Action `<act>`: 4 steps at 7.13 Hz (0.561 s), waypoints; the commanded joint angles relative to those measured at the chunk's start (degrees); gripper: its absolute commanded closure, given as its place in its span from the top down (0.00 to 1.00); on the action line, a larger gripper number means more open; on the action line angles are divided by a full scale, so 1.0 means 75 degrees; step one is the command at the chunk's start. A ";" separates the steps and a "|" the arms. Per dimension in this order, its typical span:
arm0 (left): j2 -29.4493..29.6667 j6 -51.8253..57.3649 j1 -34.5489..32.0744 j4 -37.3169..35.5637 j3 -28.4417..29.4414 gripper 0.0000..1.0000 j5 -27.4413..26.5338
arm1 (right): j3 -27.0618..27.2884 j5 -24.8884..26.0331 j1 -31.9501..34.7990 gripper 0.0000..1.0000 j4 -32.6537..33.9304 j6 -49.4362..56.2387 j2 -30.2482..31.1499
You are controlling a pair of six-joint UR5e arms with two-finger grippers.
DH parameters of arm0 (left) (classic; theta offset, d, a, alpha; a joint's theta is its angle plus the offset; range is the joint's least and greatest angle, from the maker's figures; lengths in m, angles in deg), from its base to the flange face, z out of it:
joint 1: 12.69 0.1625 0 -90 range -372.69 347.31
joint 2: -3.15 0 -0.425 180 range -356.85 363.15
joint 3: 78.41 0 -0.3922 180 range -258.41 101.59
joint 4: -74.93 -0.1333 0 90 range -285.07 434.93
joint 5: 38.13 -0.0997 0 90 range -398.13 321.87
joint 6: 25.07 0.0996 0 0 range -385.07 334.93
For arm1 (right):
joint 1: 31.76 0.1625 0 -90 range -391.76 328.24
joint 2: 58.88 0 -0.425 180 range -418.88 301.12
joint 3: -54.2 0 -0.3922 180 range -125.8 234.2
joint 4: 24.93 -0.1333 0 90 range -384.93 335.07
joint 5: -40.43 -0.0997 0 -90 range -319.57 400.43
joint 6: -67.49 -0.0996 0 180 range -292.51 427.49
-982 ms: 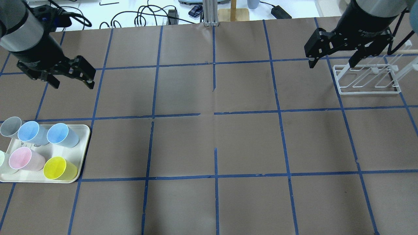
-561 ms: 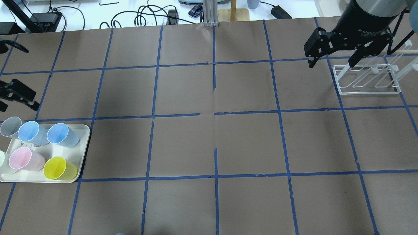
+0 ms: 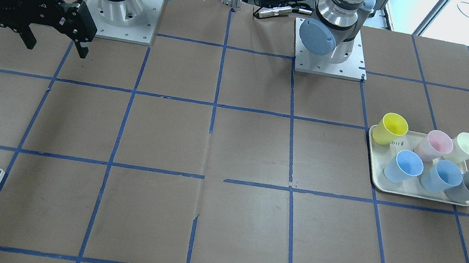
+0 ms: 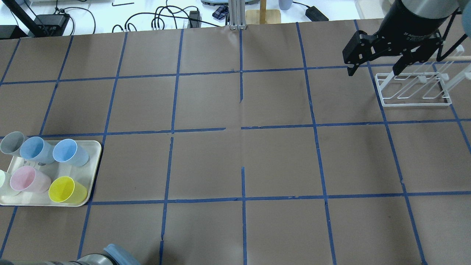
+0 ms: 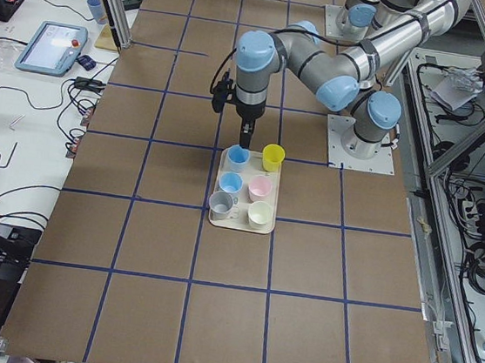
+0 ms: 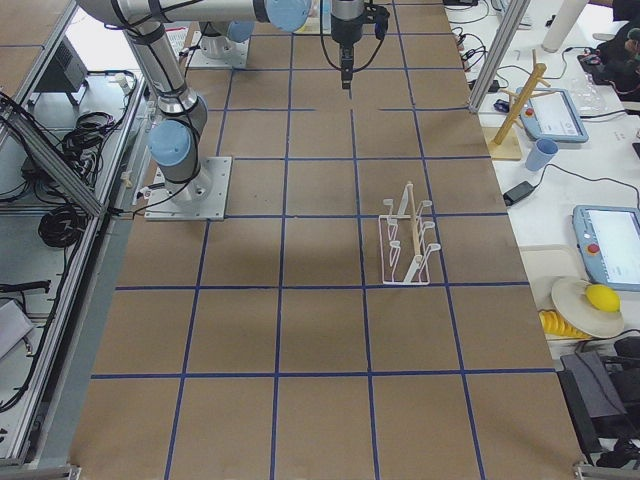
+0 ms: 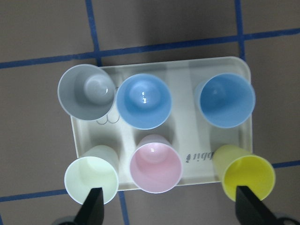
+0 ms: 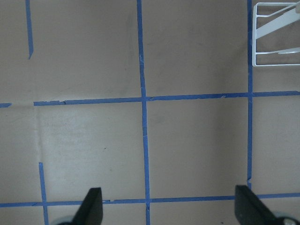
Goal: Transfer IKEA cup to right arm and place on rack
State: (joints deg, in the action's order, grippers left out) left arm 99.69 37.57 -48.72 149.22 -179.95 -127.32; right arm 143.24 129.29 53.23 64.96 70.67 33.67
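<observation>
The left end effector [image 7: 169, 208] hangs well above the cream tray [image 7: 186, 101], its jaws spread wide with nothing between them. From its wrist, six cups stand mouth-up below it in two rows of three.

In the row farther from the fingertips, the IKEA cup [image 7: 86, 91] takes the tray's left corner. It is straight ahead of the finger on the view's left [image 7: 93, 208], and its rim is just beside a light blue cup [image 7: 143, 101]. A second light blue cup [image 7: 227, 99] ends that row, ahead of the other finger.

In the nearer row, the cream cup [image 7: 91, 180] sits under the left-hand finger. The pink cup [image 7: 155, 164] lies between the two fingers, and the yellow cup [image 7: 246, 177] is just beside the right-hand one. The end effector is apart from every cup.

Across the table [image 4: 206, 162], well apart from the tray, the right end effector [image 4: 374, 70] hangs above brown paper crossed by blue tape lines [image 4: 241, 184]. Its jaws are likewise wide and empty.

The rack [image 4: 415, 97] stands on the table near it, to its right. From the right wrist only a corner of the white wire frame shows, ahead of and beyond the right-hand finger.
</observation>
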 commanded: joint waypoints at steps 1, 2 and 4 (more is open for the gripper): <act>0.0927 0.0904 0.0304 -0.1753 -0.0091 1.00 0.0115 | -0.0001 -0.0001 0.0000 1.00 -0.0009 -0.0001 0.0000; 0.1338 0.0929 0.0292 -0.2098 0.0119 1.00 0.0149 | -0.0001 -0.0001 0.0000 1.00 -0.0021 -0.0001 0.0012; 0.1936 0.0870 0.0036 -0.2043 0.0448 1.00 0.0302 | 0.0011 -0.0001 0.0000 1.00 -0.0021 -0.0001 0.0012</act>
State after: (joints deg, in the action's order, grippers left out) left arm 111.25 44.10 -47.32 134.32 -177.76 -125.50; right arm 143.28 129.28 53.24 64.81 70.66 33.71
